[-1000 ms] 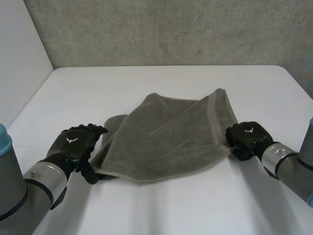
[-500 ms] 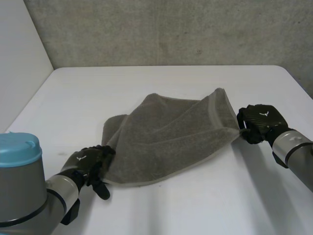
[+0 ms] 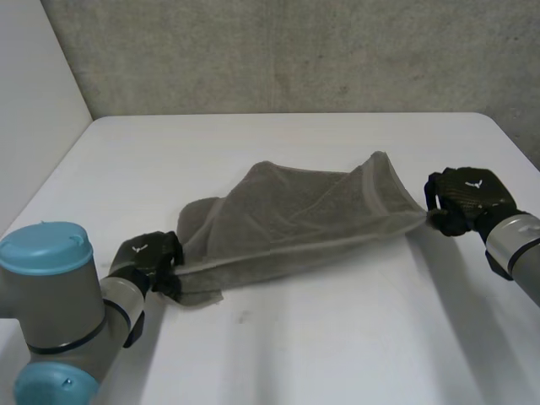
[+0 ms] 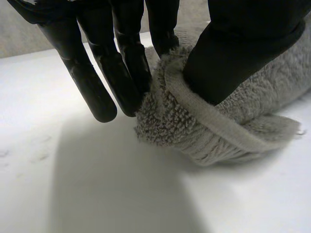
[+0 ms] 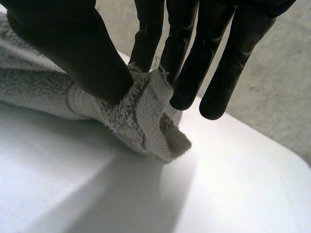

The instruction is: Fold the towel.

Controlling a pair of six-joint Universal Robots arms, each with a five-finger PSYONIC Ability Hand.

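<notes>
A grey-brown towel [image 3: 287, 215] is stretched in loose folds across the middle of the white table [image 3: 278, 337]. My left hand [image 3: 148, 257] holds its near left corner, with the hemmed towel corner [image 4: 209, 131] pinched between the thumb and the fingers [image 4: 121, 68]. My right hand [image 3: 468, 198] is shut on the right corner, lifted slightly off the table. In the right wrist view the towel corner [image 5: 146, 116] is squeezed between thumb and fingers [image 5: 194, 58]. The towel's near edge runs taut between both hands.
A grey concrete wall [image 3: 295, 51] stands behind the table's far edge. A pale side wall [image 3: 34, 110] borders the table on the left. Bare tabletop lies in front of the towel and behind it.
My left hand slid toward the near left corner and closed on it. My right hand drew its corner to the right and up, pulling the towel's near edge taut.
</notes>
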